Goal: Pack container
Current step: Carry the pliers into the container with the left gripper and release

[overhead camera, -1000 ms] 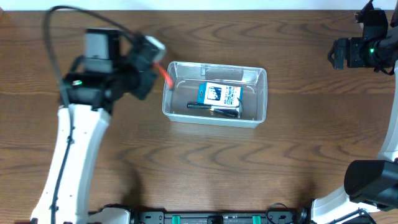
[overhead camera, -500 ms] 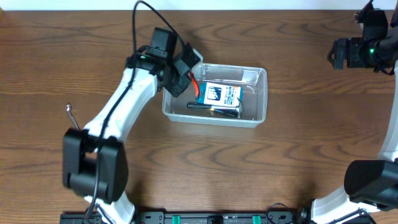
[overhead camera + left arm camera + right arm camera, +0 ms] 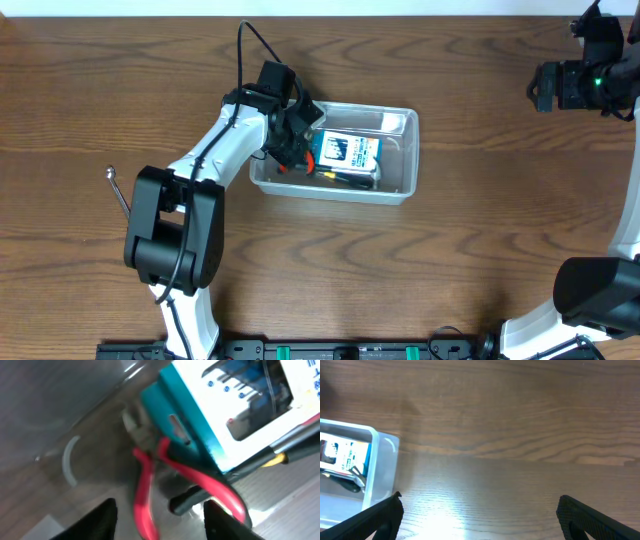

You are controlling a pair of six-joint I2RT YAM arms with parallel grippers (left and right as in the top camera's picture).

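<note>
Two arms were logged. The left gripper hung inside the left end of the container, which sat mid-desk. Its jaws stood apart, and red-handled pliers lay loose below them on the tub floor, at the corner of a blue-and-white box. A black pen lay along the box's near side. The right gripper hovered well apart at far right, jaws wide apart. A thin metal tool lay on the desk at left.
</note>
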